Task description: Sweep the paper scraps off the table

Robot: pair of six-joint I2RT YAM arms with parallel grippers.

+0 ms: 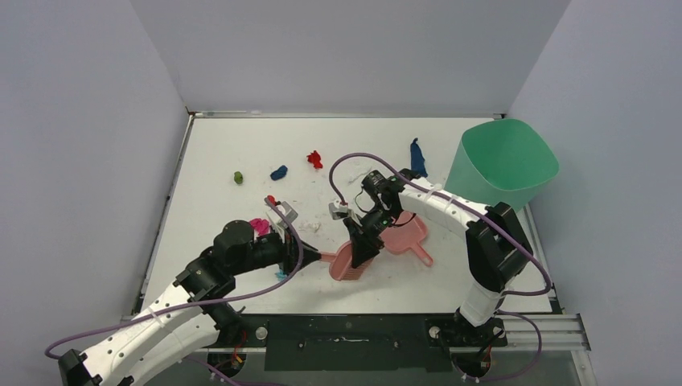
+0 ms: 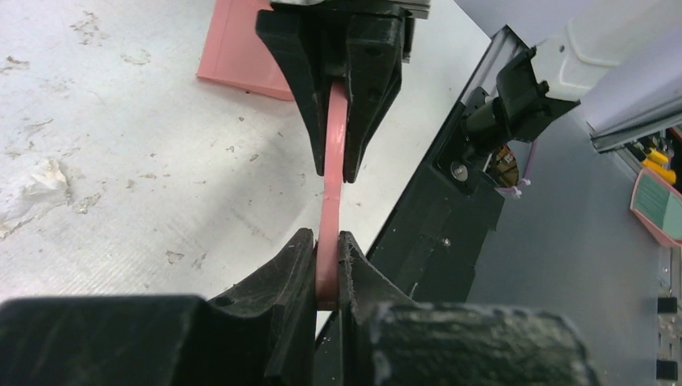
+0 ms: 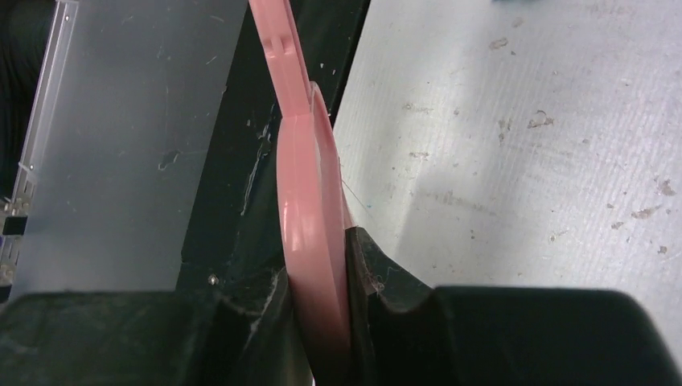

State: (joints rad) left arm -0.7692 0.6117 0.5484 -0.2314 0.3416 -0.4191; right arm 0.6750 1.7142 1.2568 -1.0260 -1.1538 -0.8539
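A pink brush [image 1: 342, 265] lies near the table's [image 1: 225, 145] front middle, and both grippers hold it. My left gripper [image 1: 312, 256] is shut on its thin handle [image 2: 331, 201]. My right gripper [image 1: 360, 249] is shut on its wider body [image 3: 310, 201]. In the left wrist view my left gripper [image 2: 327, 269] and the right fingers [image 2: 370, 96] pinch the same pink strip. In the right wrist view my right gripper [image 3: 322, 297] clamps the pink body. Paper scraps lie behind: green [image 1: 238, 177], blue [image 1: 278, 172], red [image 1: 314, 159], dark blue [image 1: 417, 157], magenta [image 1: 259, 226].
A pink dustpan [image 1: 402, 237] lies flat just right of the brush, under the right arm; its corner [image 2: 241, 48] shows in the left wrist view. A green bin [image 1: 503, 165] stands at the back right. A white scrap [image 2: 36, 185] lies just behind the left gripper's fingertips.
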